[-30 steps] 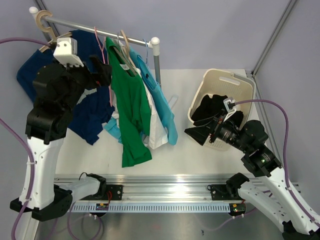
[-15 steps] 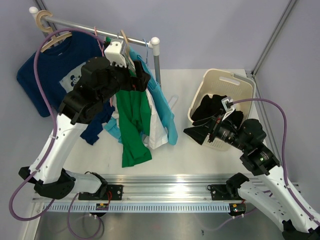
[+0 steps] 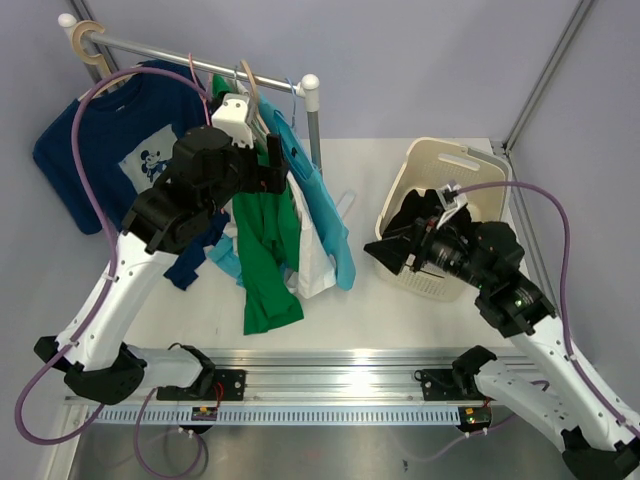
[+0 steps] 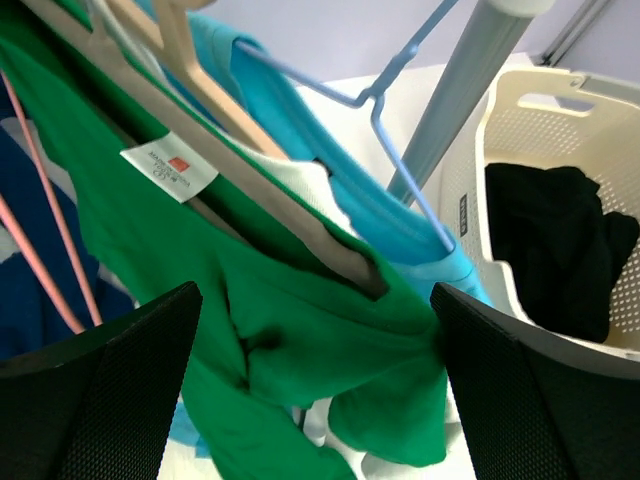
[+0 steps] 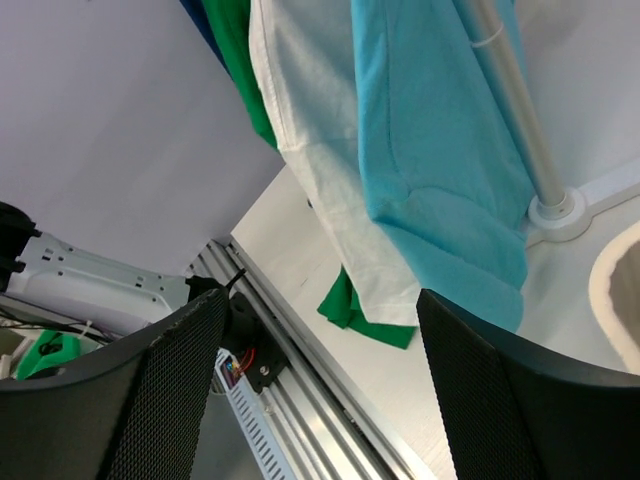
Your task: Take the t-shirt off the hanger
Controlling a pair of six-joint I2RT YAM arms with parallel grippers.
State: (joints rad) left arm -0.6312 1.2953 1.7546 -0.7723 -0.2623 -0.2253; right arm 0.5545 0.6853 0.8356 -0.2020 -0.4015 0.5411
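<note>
A green t-shirt (image 3: 266, 235) hangs on a grey-brown hanger (image 4: 250, 190) on the rack's rail (image 3: 190, 58), between a navy printed t-shirt (image 3: 120, 150) and white (image 3: 316, 262) and light-blue (image 3: 330, 215) shirts. My left gripper (image 3: 283, 172) is open at the green shirt's shoulder. In the left wrist view the green cloth (image 4: 300, 330) bunches between the spread fingers (image 4: 100, 400), below the hanger's end. My right gripper (image 3: 387, 255) is open and empty, in the air between the basket and the hanging shirts. Its view shows the light-blue shirt (image 5: 440, 170) and the green hem (image 5: 350, 305).
A cream laundry basket (image 3: 480, 170) with a black garment (image 3: 420, 212) stands at the right. The rack's upright pole (image 3: 314, 125) and its white foot (image 5: 560, 210) stand behind the shirts. A blue wire hanger (image 4: 400, 100) and a pink hanger (image 4: 45, 230) also hang there. An aluminium rail (image 3: 320, 385) runs along the near edge.
My left arm has swung right, from the navy t-shirt to the green shirt's shoulder, uncovering the navy shirt's print. My right gripper has barely moved.
</note>
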